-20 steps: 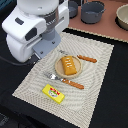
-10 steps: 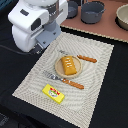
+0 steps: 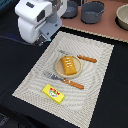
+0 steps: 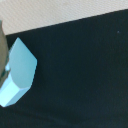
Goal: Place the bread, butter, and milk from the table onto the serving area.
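- The bread [image 3: 70, 65] lay on the round plate [image 3: 59, 71] and the butter [image 3: 53, 93] flat near the serving area's [image 3: 100, 95] front edge, so both looked already delivered.
- The milk [image 4: 17, 77] lay on the black table [image 4: 85, 75], just off the mat's pale border in the wrist view; it was hidden in the exterior view.
- The arm [image 3: 37, 20] hung over the mat's far corner on the exterior view's left, probably going for the milk.
- Whether the hand was spread or pinched could not be told.
- Open mat remained beside the butter and beyond the knife [image 3: 86, 58].
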Controlling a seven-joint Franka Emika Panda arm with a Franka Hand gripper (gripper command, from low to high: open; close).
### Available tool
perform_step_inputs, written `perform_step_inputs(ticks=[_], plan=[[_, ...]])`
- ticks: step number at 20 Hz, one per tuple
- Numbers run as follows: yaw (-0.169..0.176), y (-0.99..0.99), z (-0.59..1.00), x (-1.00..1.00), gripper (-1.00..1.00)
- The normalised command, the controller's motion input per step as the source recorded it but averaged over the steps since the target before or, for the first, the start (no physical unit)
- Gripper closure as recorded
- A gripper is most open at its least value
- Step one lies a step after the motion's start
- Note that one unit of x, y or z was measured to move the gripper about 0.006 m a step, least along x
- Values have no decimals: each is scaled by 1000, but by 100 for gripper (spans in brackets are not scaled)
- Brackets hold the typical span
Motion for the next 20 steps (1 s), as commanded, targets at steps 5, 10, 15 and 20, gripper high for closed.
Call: perform_step_inputs(ticks=[5,10,15,20], plan=[[50,574,-195,-669,-100],[57,456,-243,-687,-100],[55,402,-314,-707,-100],[64,353,-397,-745,-100]])
